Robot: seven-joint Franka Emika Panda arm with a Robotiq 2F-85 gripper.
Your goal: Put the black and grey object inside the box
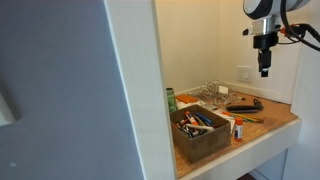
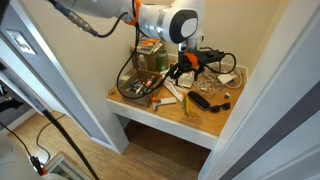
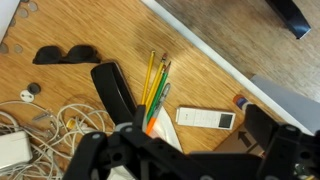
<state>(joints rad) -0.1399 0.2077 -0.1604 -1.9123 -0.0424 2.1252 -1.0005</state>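
The black and grey object (image 1: pixel 243 104) lies flat on the wooden shelf, right of the box. In the wrist view it is a black elongated slab (image 3: pixel 114 90) left of the pens. The olive-brown open box (image 1: pixel 203 141) stands at the shelf's front, full of pens and small items; it also shows in an exterior view (image 2: pixel 129 89). My gripper (image 1: pixel 265 69) hangs high above the slab, well clear of the shelf. In the wrist view its fingers (image 3: pixel 185 160) are wide apart and empty.
A green bottle (image 1: pixel 170 100) stands behind the box. Pale wires (image 3: pixel 40 125) and a small dark stubby item (image 3: pixel 60 55) lie near the slab. Pens (image 3: pixel 155 85) and a white remote (image 3: pixel 207 118) lie between the slab and the box. Walls close in the shelf.
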